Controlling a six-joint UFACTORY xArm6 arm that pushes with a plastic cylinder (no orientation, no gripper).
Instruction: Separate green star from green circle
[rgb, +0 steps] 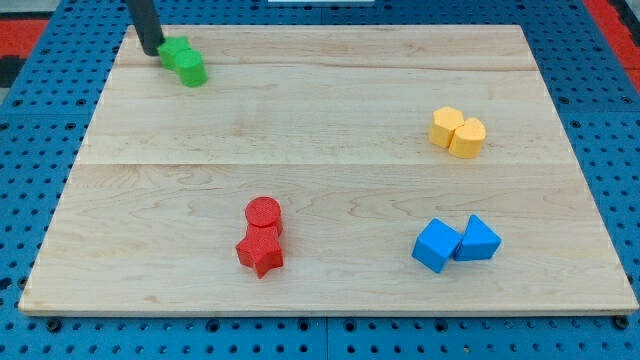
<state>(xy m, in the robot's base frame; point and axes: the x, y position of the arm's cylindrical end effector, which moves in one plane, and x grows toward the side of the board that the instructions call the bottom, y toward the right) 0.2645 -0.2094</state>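
Two green blocks sit touching at the view's top left of the wooden board (320, 140). The upper-left one (175, 51) looks like the green star, partly hidden by my rod. The lower-right one (192, 69) looks like the green circle. My tip (151, 50) is at the left side of the green star, touching or nearly touching it.
A red circle (263, 212) and a red star (260, 253) touch at the bottom middle. A blue cube (436, 245) and a blue triangle (479, 239) touch at the bottom right. Two yellow blocks (448, 126) (467, 138) touch at the right.
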